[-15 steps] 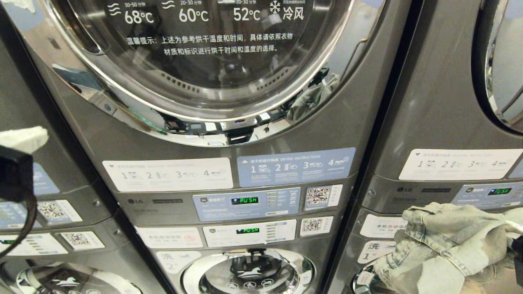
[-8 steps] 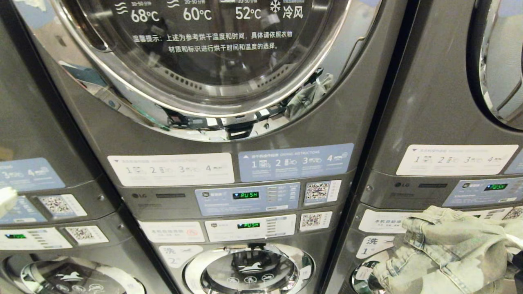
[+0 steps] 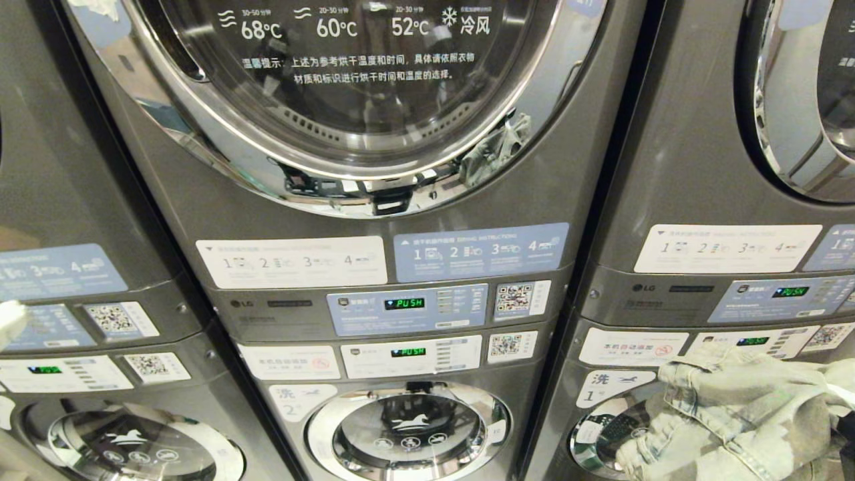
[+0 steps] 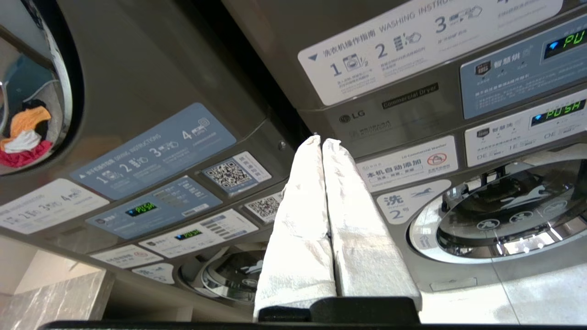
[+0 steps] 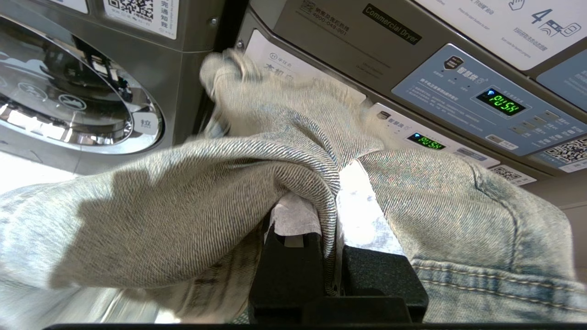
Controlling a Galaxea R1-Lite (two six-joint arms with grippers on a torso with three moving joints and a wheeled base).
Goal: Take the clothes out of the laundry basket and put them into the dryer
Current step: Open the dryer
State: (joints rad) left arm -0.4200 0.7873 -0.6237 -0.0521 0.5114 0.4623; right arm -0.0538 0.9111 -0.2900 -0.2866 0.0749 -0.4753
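The dryer fills the middle of the head view, and its round glass door is closed. A pale denim garment hangs at the lower right, in front of the neighbouring machine. My right gripper is shut on a fold of that denim garment, which drapes over both fingers. Only the white tip of my left gripper shows at the left edge of the head view. In its wrist view the left gripper is shut and empty, pointing at the control panels. The laundry basket is out of view.
Below the dryer are control panels and a washer with a round door. Similar stacked machines stand to the right and left. Coloured clothes show in the left machine's door. A stone-topped surface lies low at the left.
The whole head picture has shifted, so the camera moved. My left gripper has moved level and shows less at the left edge. The denim stays held at the lower right.
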